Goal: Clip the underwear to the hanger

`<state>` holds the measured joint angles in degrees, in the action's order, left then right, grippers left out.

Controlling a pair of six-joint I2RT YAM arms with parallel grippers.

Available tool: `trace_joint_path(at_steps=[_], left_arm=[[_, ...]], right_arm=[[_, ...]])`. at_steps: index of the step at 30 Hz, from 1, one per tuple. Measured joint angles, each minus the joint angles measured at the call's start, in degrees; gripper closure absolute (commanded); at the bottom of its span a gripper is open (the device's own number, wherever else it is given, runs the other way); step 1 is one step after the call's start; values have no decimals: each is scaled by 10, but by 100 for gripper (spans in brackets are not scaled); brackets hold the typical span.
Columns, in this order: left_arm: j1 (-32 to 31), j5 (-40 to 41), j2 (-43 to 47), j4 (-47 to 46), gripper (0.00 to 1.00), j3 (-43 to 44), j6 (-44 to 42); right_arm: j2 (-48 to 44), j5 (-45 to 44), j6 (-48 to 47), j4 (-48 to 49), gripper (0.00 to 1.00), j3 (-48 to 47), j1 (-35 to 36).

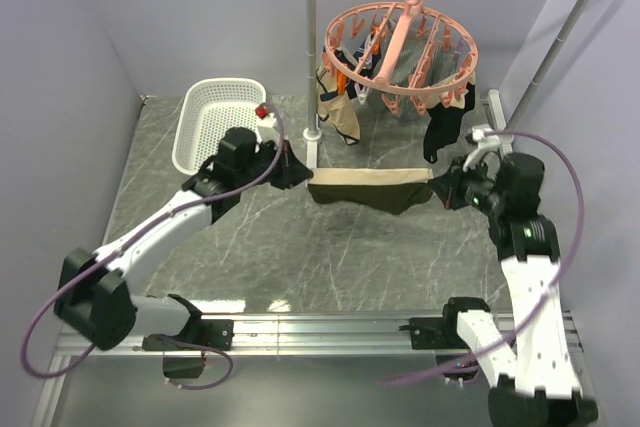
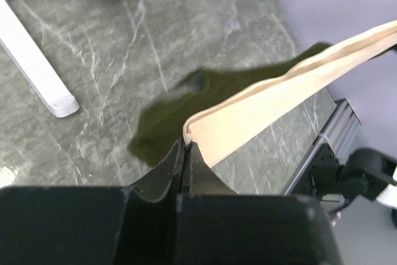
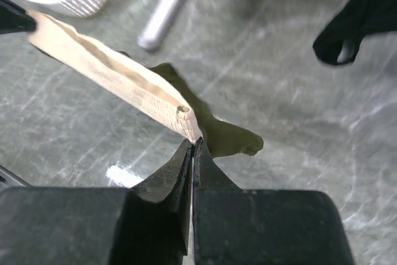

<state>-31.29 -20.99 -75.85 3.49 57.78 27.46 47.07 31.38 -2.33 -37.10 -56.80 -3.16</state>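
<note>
The olive-green underwear point(image 1: 372, 193) with its beige waistband hangs stretched between both arms, above the marble table. My left gripper point(image 1: 300, 173) is shut on the waistband's left end point(image 2: 193, 130). At the other end, my right gripper point(image 1: 438, 187) is shut on the right corner of the waistband point(image 3: 189, 125). In both wrist views the green fabric point(image 2: 180, 113) droops below the band point(image 3: 226, 136). The salmon-pink round hanger point(image 1: 400, 47) hangs from the grey rail behind, above and beyond the underwear, with several garments on its pegs.
A white basket point(image 1: 215, 122) stands at the back left. The grey rail stand point(image 1: 312, 47) has a white foot point(image 2: 37, 69) on the table. A tan garment with dark trim point(image 1: 338, 107) and a black garment point(image 1: 445, 132) dangle from the hanger.
</note>
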Motion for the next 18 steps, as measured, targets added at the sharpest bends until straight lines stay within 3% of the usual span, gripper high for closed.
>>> trace_joint_path(at_steps=[9, 14, 18], left_arm=[[-11, -12, 168, 37, 100, -53, -47], [-30, -5, 170, 65, 99, -53, -71], [-44, 16, 72, 82, 96, -32, -69]], right_arm=[[-205, 41, 31, -17, 100, 29, 0], [-172, 29, 83, -11, 100, 57, 0], [-70, -24, 122, 14, 100, 110, 0]])
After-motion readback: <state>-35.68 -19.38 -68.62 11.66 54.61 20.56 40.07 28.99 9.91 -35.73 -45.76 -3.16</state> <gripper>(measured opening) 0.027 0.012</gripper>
